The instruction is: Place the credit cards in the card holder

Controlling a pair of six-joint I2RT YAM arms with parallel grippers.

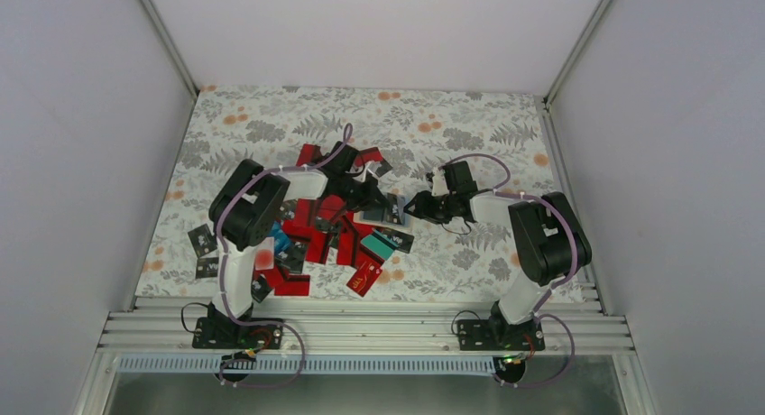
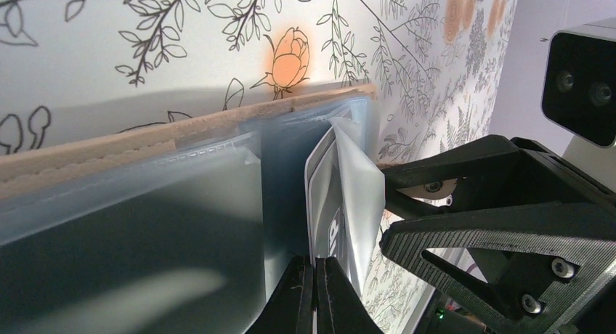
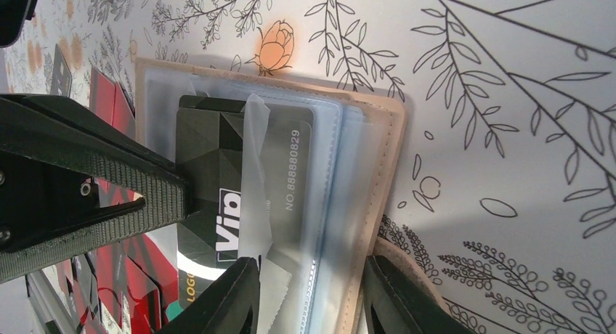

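Observation:
The tan card holder [image 3: 380, 152] lies open on the flowered cloth, its clear sleeves facing up. A black credit card [image 3: 211, 149] printed "VIP" sits partly inside one sleeve. My left gripper [image 2: 314, 294] is shut on that card's [image 2: 324, 196] near edge, and its ribbed fingers [image 3: 109, 196] come in from the left in the right wrist view. My right gripper [image 3: 312, 294] is part open across the holder's sleeves and tan edge. From above, both grippers [image 1: 383, 201] [image 1: 417, 206] meet at the holder [image 1: 398, 215] in mid table. The holder's stitched cover [image 2: 109, 149] shows behind the sleeves.
Several loose red, black and teal cards [image 1: 316, 235] are piled under and beside the left arm. One red card [image 1: 364, 276] lies nearer the front, and two black ones [image 1: 202, 242] lie at the far left. White walls close in the table.

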